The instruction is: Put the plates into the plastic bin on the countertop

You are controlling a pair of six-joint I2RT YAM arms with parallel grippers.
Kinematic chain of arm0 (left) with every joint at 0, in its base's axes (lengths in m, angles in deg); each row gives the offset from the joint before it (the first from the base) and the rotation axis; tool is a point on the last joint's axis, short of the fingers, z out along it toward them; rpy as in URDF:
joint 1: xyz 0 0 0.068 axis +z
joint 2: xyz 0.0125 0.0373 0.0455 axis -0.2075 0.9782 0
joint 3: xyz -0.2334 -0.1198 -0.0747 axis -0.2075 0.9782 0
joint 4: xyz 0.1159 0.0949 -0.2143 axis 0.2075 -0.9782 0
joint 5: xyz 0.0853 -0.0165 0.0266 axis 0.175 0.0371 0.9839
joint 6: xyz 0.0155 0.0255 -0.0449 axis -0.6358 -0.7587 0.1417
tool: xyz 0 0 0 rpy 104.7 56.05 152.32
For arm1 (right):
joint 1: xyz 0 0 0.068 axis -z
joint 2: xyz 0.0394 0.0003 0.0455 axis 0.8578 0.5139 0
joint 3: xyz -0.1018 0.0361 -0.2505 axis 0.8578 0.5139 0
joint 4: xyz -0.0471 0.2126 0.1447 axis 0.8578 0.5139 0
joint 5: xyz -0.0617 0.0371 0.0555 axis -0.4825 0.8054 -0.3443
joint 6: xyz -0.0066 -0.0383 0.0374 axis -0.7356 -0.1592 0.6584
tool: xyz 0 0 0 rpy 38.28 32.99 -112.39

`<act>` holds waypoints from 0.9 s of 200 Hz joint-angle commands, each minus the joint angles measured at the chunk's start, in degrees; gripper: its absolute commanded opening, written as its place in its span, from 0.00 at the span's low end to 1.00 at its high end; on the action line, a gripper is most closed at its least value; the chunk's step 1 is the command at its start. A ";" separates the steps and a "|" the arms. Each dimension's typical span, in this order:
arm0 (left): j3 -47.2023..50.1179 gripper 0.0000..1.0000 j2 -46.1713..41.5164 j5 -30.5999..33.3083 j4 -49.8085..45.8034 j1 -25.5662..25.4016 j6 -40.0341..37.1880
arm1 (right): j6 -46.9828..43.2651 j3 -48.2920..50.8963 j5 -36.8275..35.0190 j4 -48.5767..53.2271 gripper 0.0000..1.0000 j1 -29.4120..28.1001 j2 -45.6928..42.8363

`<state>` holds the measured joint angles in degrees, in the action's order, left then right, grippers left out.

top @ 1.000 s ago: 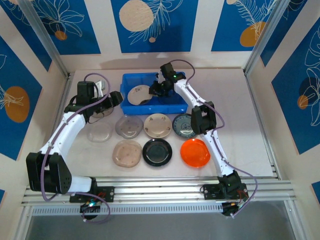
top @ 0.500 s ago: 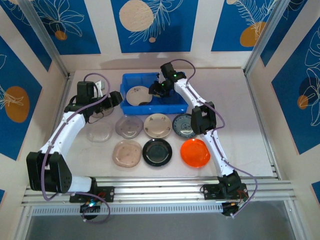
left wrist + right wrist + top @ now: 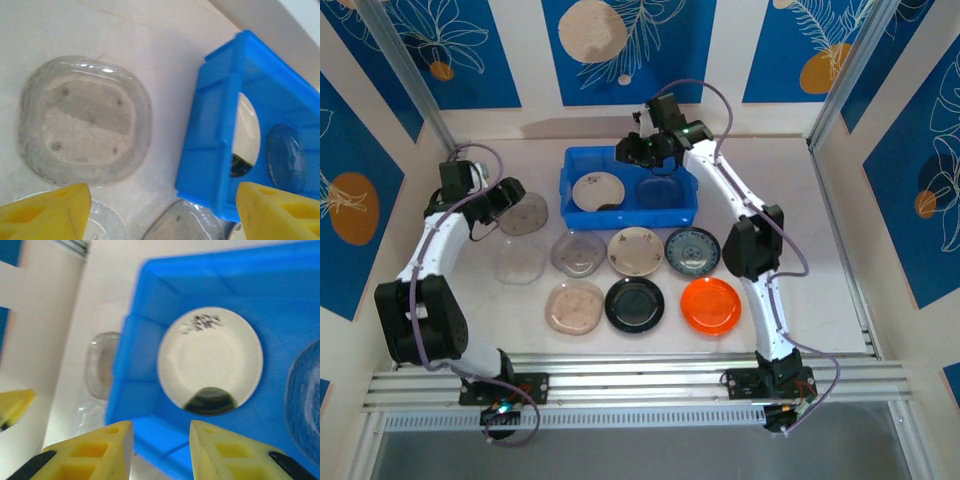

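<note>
**Hazard: missed pick on the clear plate, and crowding at the bin**

The left gripper (image 3: 161, 202) hangs over a clear plate (image 3: 85, 122) on the countertop (image 3: 150, 30), its fingers spread wide and empty. The right gripper (image 3: 161, 432) hovers above the blue bin (image 3: 210, 125), its fingers a narrow gap apart with nothing between them. A white plate (image 3: 210, 357) and a clear one (image 3: 285, 155) already lie in the bin, and eight plates remain on the countertop. The clear plate is shallow and lies flat, so a finger is likely to ride over its rim and push it into the neighbouring clear plate (image 3: 520, 265) or against the bin wall. If the left arm carries the plate over while the right arm is above the bin, the two may collide. A plate released onto the white one may settle tilted.
</note>
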<state>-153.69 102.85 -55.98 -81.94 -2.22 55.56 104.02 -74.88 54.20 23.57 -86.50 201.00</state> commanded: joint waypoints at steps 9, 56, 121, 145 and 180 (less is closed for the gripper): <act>-1.48 0.74 3.36 -1.42 0.90 3.83 0.40 | -1.15 7.86 -2.02 -2.57 0.36 -1.45 -5.44; -0.69 0.65 6.01 -0.11 2.75 7.08 -0.42 | 0.19 22.82 -3.20 -9.87 0.35 -2.04 -13.79; 1.20 0.53 9.73 2.68 5.24 7.70 0.12 | 0.40 26.79 -2.33 -10.73 0.32 -1.41 -15.33; 1.82 0.53 10.41 3.87 6.04 7.72 -0.17 | 0.13 26.83 -2.14 -10.38 0.32 -1.32 -15.19; 2.33 0.54 12.29 4.77 7.41 7.65 0.00 | 0.08 25.79 -2.45 -8.95 0.26 -1.14 -14.76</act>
<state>-152.33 113.75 -52.99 -76.43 4.78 56.20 104.09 -48.61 51.42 13.39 -88.05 188.15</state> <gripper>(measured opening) 0.539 0.271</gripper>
